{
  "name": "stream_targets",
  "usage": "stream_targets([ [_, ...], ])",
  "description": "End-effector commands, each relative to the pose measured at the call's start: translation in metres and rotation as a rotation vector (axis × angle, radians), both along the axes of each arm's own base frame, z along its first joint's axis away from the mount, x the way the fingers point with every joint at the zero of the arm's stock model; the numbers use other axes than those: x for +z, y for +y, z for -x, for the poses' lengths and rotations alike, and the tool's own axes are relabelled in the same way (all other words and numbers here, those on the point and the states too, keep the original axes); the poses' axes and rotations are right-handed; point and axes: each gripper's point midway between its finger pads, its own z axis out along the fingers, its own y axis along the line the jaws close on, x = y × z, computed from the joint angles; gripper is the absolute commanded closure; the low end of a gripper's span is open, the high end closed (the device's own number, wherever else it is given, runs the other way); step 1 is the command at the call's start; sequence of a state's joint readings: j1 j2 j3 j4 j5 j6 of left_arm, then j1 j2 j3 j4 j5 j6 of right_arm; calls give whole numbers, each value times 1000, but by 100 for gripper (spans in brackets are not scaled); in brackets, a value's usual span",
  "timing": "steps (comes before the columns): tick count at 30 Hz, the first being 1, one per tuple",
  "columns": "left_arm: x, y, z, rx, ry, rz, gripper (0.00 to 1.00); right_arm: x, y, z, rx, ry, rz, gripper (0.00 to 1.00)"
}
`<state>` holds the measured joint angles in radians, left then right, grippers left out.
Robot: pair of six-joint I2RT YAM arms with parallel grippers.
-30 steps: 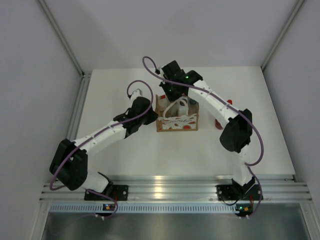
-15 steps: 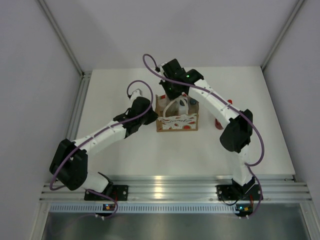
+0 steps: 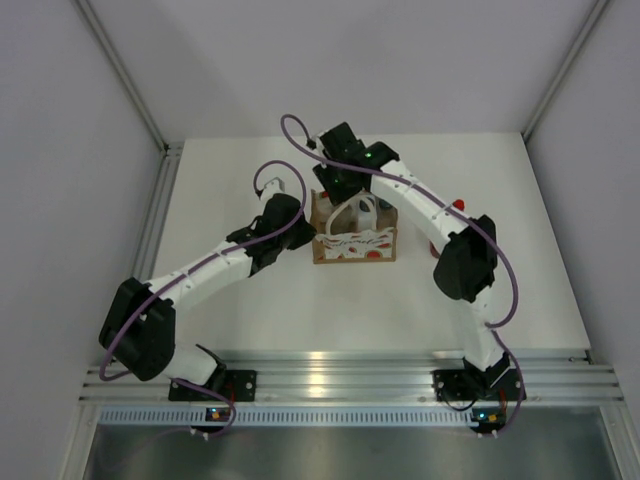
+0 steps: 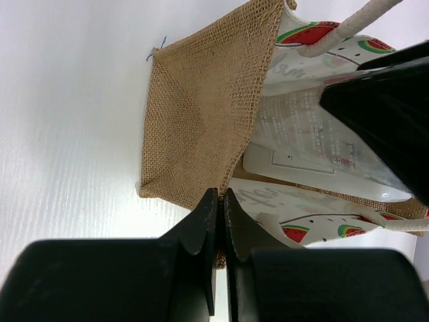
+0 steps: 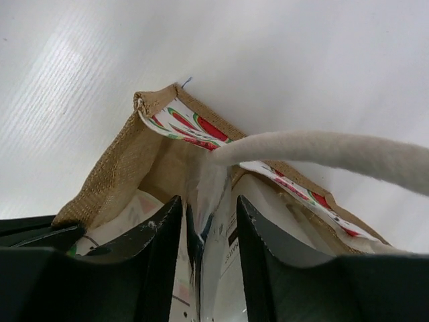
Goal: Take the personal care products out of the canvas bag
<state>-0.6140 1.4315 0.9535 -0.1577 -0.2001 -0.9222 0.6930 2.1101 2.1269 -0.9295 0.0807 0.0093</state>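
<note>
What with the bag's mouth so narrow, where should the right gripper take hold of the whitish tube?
Probably its top end, from straight above through the canvas bag's open mouth. The whitish tube stands upright, flat between the panels, so the right gripper's open fingers can straddle its flat faces.

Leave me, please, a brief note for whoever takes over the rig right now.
Left gripper: shut on the bag's side rim.
Right gripper: fingers inside the bag, straddling a whitish item; grasp unclear.
A white bottle lies in the bag. Something red sits on the table right of the bag, mostly hidden.
Done: possibly one item out. Left: empty the bag.
</note>
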Motion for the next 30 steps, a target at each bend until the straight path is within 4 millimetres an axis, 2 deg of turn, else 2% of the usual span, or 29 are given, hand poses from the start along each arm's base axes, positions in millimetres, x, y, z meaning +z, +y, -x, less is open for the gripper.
stream_targets([
  [1, -18, 8, 9, -6, 65, -60, 100, -15, 5, -2, 47, 25, 9, 62],
  [5, -18, 4, 8, -12, 72, -51, 100, -26, 1, -4, 47, 68, 32, 62],
  [7, -18, 4, 8, -14, 71, -50, 100, -33, -1, -5, 39, 76, 51, 57],
  [10, -18, 5, 8, -11, 69, -55, 100, -43, -3, -6, 32, 88, 71, 54],
  [13, -18, 6, 8, -9, 68, -56, 100, -47, -4, -7, 27, 90, 80, 54],
  [15, -19, 7, 9, -7, 70, -58, 100, -47, -5, -9, 17, 85, 85, 61],
  [17, -20, 8, 9, -3, 71, -59, 100, -44, -5, -10, 14, 76, 82, 71],
  [18, -20, 8, 9, -2, 71, -58, 100, -42, -4, -10, 15, 74, 79, 81],
  [21, -21, 8, 9, -3, 72, -60, 100, -32, -4, -12, 11, 53, 66, 100],
  [30, -20, 8, 10, 1, 71, -53, 100, 22, 7, -9, 39, -41, -69, 100],
])
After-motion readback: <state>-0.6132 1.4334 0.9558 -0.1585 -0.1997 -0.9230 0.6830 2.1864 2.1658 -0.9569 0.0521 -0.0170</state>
